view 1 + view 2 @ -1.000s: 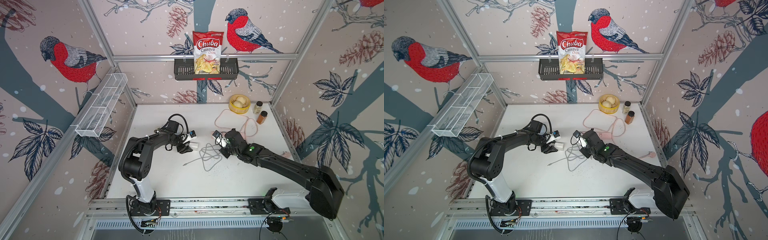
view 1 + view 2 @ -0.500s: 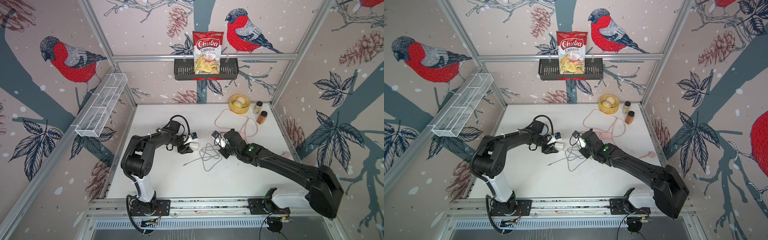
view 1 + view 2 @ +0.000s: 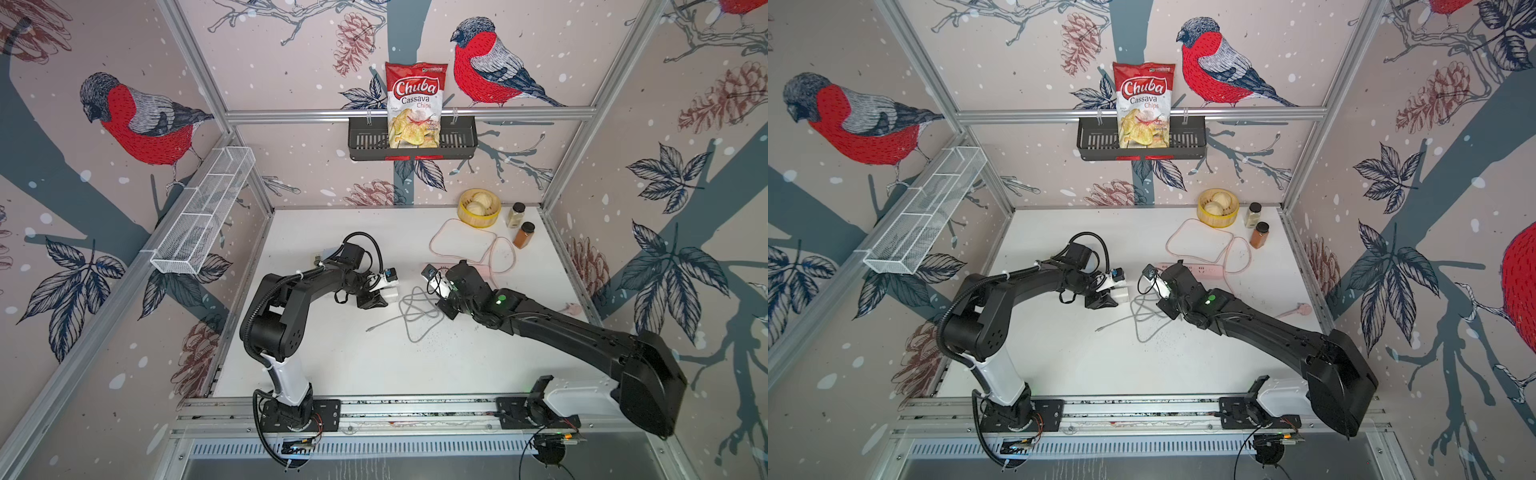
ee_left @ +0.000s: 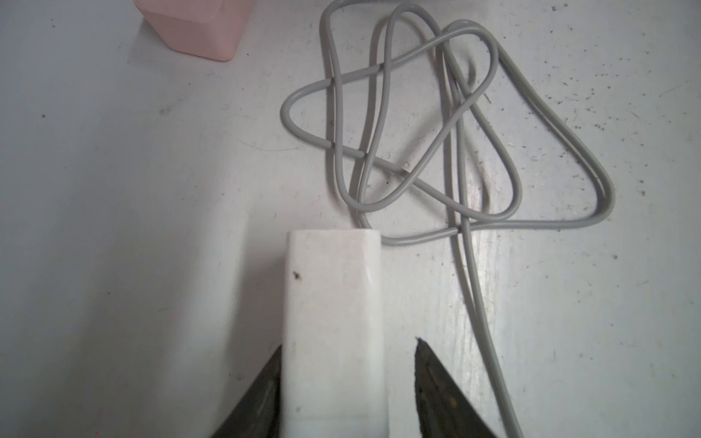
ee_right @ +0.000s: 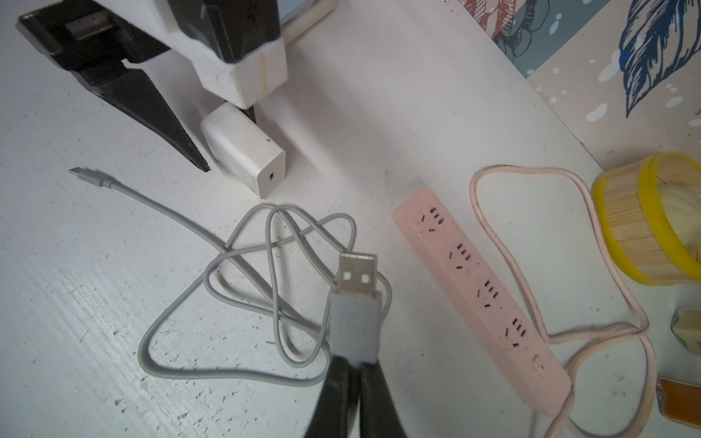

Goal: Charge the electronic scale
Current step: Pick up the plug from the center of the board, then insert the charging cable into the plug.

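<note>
Between bird-print walls [image 3: 291, 50], white tabletop [image 3: 374, 365].

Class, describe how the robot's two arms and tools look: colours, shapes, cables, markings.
Left arm and right arm: black links, white base segments. Left carries looped black cables; right shows a green light. Left tool and right tool: pointed black fingers.

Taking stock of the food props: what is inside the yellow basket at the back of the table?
Two pale round buns sit in the yellow basket. Its floor, and anything beneath them, is covered.
</note>
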`<state>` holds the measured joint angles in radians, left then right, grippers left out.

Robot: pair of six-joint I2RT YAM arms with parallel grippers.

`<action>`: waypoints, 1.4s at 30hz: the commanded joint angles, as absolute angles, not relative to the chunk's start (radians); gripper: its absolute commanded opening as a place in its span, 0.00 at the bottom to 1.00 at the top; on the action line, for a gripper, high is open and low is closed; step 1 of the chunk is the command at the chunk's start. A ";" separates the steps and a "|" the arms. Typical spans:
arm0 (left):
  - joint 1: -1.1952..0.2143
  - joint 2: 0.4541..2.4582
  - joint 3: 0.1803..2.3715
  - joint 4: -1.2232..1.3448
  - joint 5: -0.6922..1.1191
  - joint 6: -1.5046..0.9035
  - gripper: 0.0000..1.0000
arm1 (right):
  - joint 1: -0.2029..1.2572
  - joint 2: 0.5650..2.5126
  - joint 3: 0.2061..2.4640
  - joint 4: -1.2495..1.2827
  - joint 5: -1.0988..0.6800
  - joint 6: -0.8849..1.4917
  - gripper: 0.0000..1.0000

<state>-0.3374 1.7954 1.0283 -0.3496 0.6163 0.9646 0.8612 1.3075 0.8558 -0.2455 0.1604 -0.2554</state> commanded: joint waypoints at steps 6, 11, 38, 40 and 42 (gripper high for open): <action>-0.341 1.829 1.039 -0.341 0.659 0.891 0.33 | 0.873 1.295 0.857 -0.250 0.172 -0.244 0.00; -0.341 1.772 1.008 -0.310 0.691 0.849 0.09 | 0.877 1.281 0.860 -0.242 0.168 -0.282 0.00; -0.342 1.415 1.203 -0.922 0.833 0.915 0.00 | 0.973 1.151 0.792 -0.052 0.083 -0.956 0.00; -0.361 1.408 1.206 -0.900 0.812 0.911 0.00 | 0.971 1.181 0.871 -0.161 0.006 -0.891 0.00; -0.375 1.405 1.207 -0.879 0.792 0.907 0.00 | 0.971 1.205 0.922 -0.242 -0.054 -0.866 0.00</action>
<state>-0.3626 1.4139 1.1965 -0.8810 0.8066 0.8944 0.9703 1.1858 0.8707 -0.1040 0.0856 -0.9318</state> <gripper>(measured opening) 0.314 0.083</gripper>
